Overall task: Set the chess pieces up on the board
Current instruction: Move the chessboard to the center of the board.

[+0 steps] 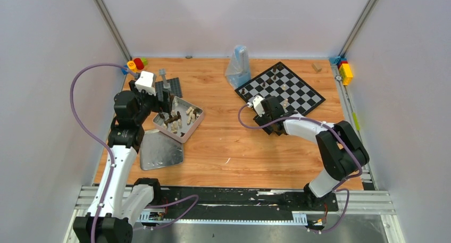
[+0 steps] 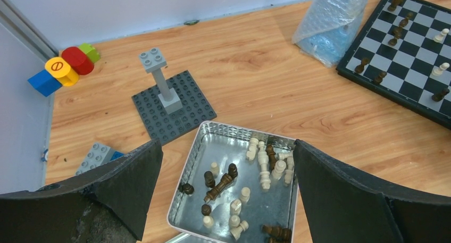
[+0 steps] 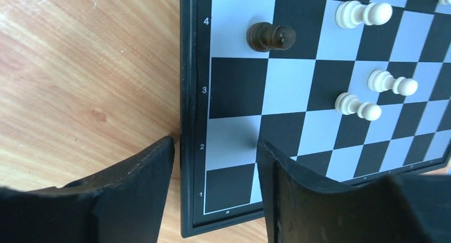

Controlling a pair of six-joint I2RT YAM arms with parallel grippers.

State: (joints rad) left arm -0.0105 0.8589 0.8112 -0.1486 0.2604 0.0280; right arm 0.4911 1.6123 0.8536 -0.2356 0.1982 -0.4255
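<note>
The board (image 1: 298, 91) lies at the back right of the table, turned diagonally, with a few chess pieces standing on it. My right gripper (image 3: 215, 143) is low over the board's near corner. Its jaws are partly apart astride the board's (image 3: 239, 89) left edge at rows 1 and 2, with no piece between them. A dark pawn (image 3: 270, 36) and three cream pieces (image 3: 392, 83) stand further up the board. My left gripper (image 2: 226, 147) hangs wide open and empty above a silver tin (image 2: 183, 184) holding several dark and cream chess pieces (image 2: 234, 182).
The tin's lid (image 1: 161, 150) lies in front of the tin. Behind it sits a dark grey studded plate (image 2: 173, 107) with a grey brick tower. A bubble-wrap bag (image 2: 330, 22) stands left of the board. Coloured bricks (image 2: 66, 67) sit in the back left corner, others (image 1: 345, 72) at the right wall.
</note>
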